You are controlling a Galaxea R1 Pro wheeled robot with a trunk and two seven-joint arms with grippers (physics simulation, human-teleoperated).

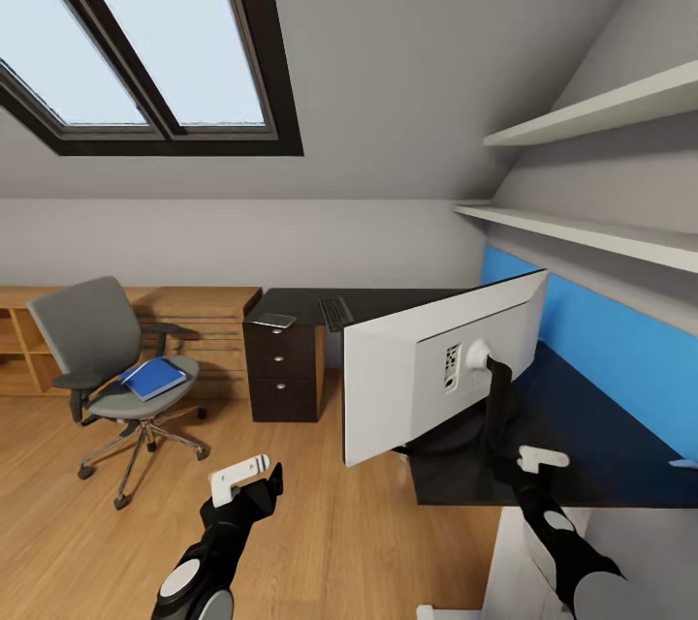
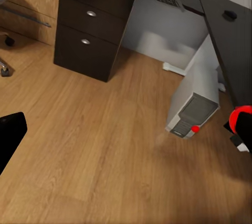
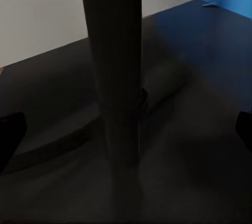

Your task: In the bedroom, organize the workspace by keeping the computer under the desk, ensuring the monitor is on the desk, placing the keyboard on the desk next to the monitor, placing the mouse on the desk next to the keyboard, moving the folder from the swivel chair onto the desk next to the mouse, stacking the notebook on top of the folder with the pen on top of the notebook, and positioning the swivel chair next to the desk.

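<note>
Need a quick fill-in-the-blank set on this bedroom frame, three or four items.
1. The bright-blue flat folder lies on the seat of the grey swivel ____.
2. The white-backed wide monitor stands on the glossy black ____.
3. The slim dark keyboard lies on the desk, above the white box-shaped ____.
4. The right tool is beside the monitor's black ____.

Missing: chair; desk; computer; stand

No readable text anywhere — monitor [image 1: 441, 373] back has a small label, probably printed specs — too blurred to read.
</note>
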